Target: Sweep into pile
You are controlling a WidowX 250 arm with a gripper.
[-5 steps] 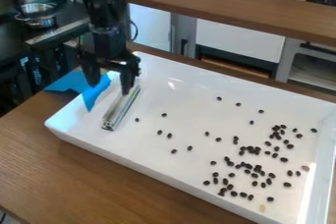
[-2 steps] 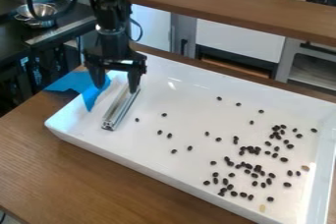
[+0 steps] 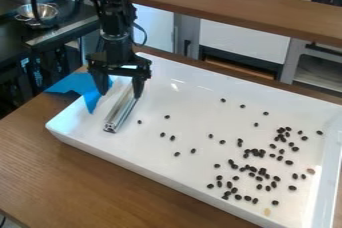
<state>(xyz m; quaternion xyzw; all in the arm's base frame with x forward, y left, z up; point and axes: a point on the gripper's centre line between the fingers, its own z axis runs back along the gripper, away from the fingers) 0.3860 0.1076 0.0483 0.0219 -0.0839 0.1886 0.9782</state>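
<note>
Fingers apart, with nothing clamped between them, my gripper [image 3: 121, 93] hangs over the far end of the silver bar [image 3: 120, 111], at the left of the white tray [image 3: 180, 79] as the camera sees it. What matters most now is how the bar lies: its long axis runs from beneath me toward the camera, slanting a little to the left of the view, so that my two fingers stand roughly to either side of it, the one on the view's right looking the nearer. How much height is left between my fingertips and the metal I cannot tell. The blue sheet [image 3: 86, 87] lies close by on the view's left, partly over the tray's corner, and I would judge it the likeliest thing to be pinched or dragged along by accident. The dark beans [image 3: 256, 152] are strewn over the tray floor on the view's right, thickest toward the near right, with a few stragglers between them and the bar. I take the bar for my sweeping edge. If so, the next move is to go down astride it and close across its narrow width, keeping square to it, since a crooked hold could let it swivel once it pushes against the beans.
</note>
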